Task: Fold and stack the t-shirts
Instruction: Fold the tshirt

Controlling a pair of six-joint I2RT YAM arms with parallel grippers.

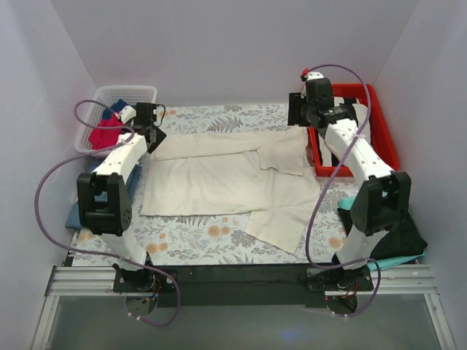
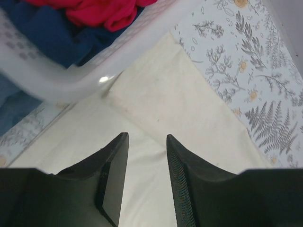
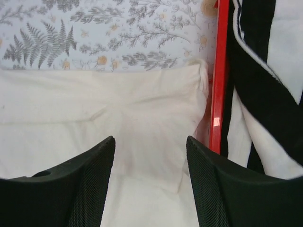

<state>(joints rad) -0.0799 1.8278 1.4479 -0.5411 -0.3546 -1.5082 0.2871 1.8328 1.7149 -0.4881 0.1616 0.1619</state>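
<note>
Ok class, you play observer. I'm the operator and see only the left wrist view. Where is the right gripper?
Observer: The right gripper hangs open over a sleeve of the cream shirt, beside a red bin.
Operator: Is anything in that bin?
Observer: Yes, a black-and-white striped cloth.

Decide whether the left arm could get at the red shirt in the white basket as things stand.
Probably yes. The left gripper, open and empty, hangs over the cream shirt beside the white basket, whose top is open; the red shirt lies uncovered on top.
</note>
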